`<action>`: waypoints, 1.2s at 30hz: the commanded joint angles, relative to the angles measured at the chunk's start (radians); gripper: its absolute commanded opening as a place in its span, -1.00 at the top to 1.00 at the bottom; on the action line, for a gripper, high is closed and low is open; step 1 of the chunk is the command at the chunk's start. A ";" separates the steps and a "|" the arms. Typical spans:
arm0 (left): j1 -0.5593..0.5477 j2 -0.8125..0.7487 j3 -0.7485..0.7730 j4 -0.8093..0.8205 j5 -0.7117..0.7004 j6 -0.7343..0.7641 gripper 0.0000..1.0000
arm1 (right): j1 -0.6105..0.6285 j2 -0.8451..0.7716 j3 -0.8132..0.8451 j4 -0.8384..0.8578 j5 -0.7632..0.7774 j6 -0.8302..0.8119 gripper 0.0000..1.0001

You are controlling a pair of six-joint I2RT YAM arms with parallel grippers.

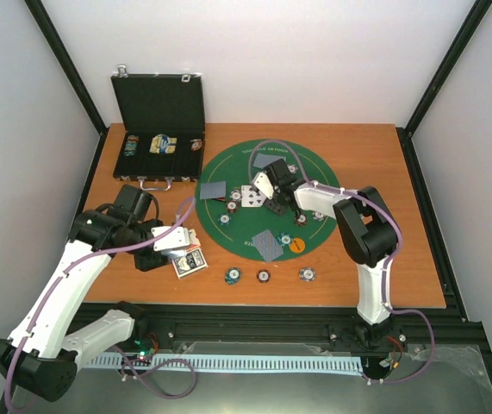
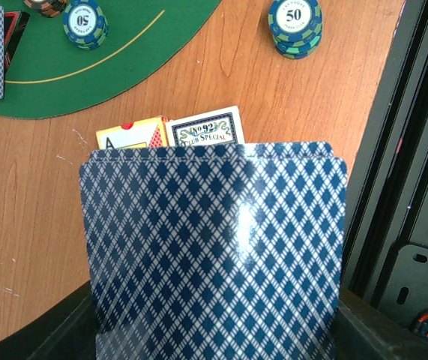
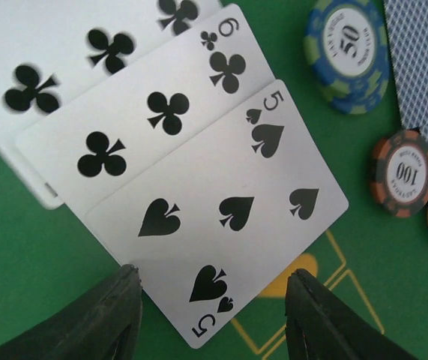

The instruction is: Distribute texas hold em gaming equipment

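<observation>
**Two grippers, cards everywhere**

My left gripper was clamped on a stack of blue-backed cards, held out over the table, with a Club Special box just behind them. My right gripper hung half open over the green mat, fingers either side of the five of spades, which lay face up on top of the six of clubs. A 50 chip and a 100 chip sat nearby, beside a face-down card.

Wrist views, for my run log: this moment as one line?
left arm: holding blue-backed cards | right fingers: open over five of spades
</observation>
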 commanded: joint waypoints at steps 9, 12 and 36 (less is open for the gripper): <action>0.001 -0.015 0.030 -0.007 0.010 0.021 0.68 | -0.018 -0.016 0.039 -0.007 0.000 0.117 -0.06; 0.001 -0.014 0.032 -0.010 0.012 0.021 0.68 | -0.018 -0.148 -0.003 0.002 -0.077 0.188 -0.12; 0.001 -0.012 0.021 0.013 0.028 0.011 0.68 | 0.251 -0.578 -0.296 0.389 -0.858 1.345 -0.76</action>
